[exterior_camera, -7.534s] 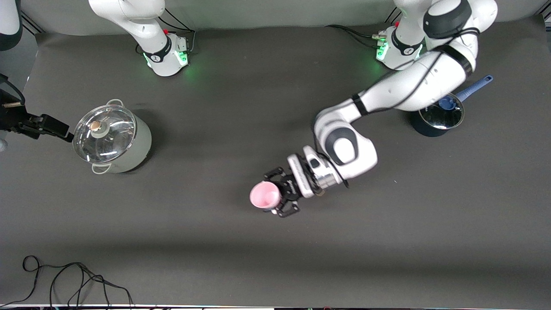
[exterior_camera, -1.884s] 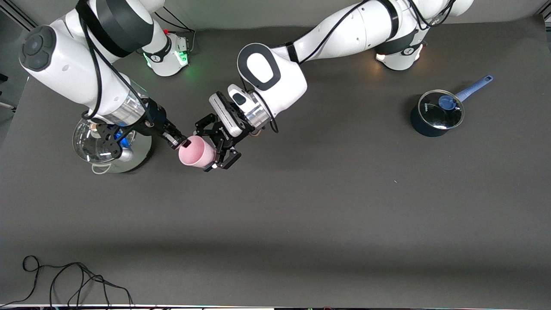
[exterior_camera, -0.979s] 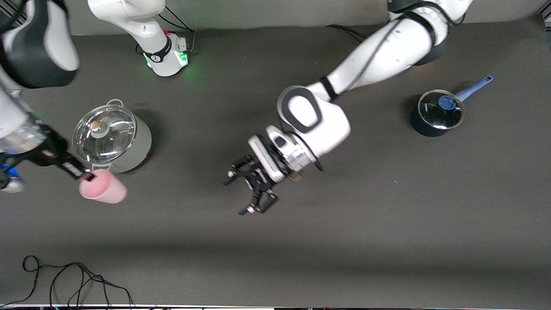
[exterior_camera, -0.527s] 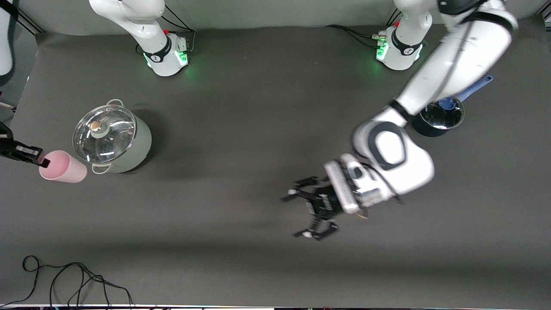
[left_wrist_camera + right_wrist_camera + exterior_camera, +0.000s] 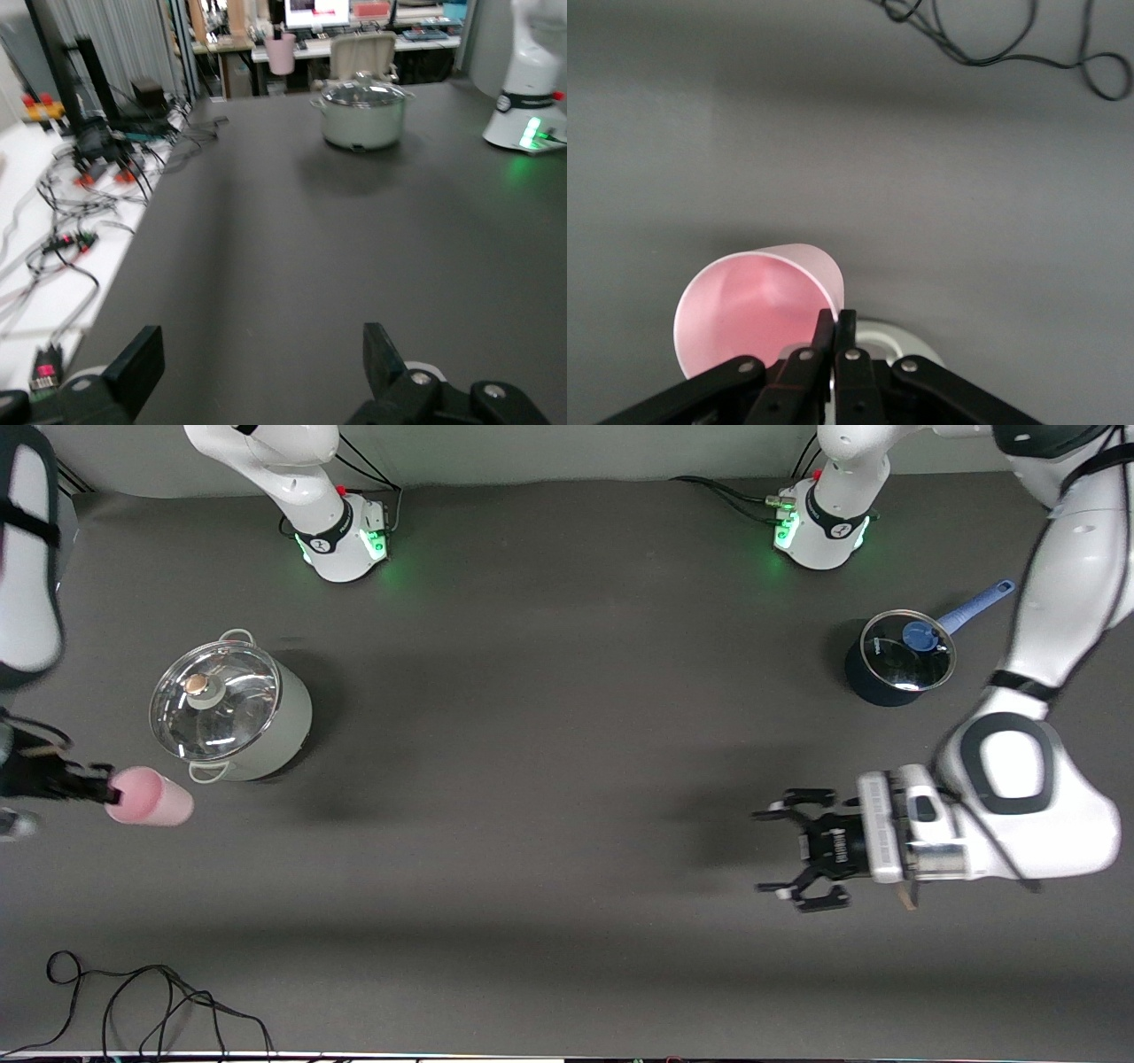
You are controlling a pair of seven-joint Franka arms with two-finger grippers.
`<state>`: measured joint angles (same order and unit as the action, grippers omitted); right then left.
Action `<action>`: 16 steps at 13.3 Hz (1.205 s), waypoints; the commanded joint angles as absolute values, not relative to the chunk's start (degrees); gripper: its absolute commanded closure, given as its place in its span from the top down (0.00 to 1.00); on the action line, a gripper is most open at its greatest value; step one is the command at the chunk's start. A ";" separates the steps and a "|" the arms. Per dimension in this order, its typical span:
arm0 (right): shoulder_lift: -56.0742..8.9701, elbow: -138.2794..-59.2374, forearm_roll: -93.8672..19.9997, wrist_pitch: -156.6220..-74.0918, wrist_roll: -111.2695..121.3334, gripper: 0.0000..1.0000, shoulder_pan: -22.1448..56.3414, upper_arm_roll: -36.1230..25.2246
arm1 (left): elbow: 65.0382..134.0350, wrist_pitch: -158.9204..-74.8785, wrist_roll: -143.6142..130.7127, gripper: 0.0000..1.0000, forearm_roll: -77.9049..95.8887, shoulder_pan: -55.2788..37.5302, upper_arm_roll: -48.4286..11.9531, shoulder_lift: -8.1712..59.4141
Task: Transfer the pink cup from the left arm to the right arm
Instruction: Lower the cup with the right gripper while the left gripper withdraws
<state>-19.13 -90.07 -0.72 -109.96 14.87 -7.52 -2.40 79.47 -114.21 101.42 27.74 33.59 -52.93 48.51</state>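
Observation:
The pink cup [image 5: 152, 801] is held tilted on its side over the right arm's end of the table, beside the pale green pot. My right gripper [image 5: 110, 789] is shut on its rim. In the right wrist view the two fingers [image 5: 835, 329] pinch the wall of the cup [image 5: 749, 312], one inside and one outside. My left gripper [image 5: 765, 850] is open and empty over the table toward the left arm's end. Its fingers [image 5: 135, 365] stand wide apart in the left wrist view, where the cup [image 5: 280, 53] shows small and far off.
A pale green pot with a glass lid [image 5: 232, 713] stands next to the cup. A dark blue saucepan with a blue knob [image 5: 897, 662] stands near the left arm's base. A black cable [image 5: 159, 1001] lies at the table's front edge.
The left arm has swung away toward its own end of the table, its gripper still open. The right gripper with the cup has shifted a little nearer the front camera.

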 commanded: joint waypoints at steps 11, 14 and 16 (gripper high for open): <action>-36.21 -87.98 -1.58 -123.48 20.48 0.00 -7.73 -1.93 | 77.78 -84.30 65.69 1.00 -9.56 38.58 -52.38 17.06; -37.70 -87.89 -1.84 -124.97 20.83 0.00 -7.82 -1.85 | 77.78 -82.45 53.83 1.00 -11.25 38.67 -52.73 15.21; -38.49 -87.89 -3.16 -125.51 21.18 0.00 -7.91 -1.85 | 77.87 -81.30 40.51 1.00 -11.25 38.58 -52.82 14.07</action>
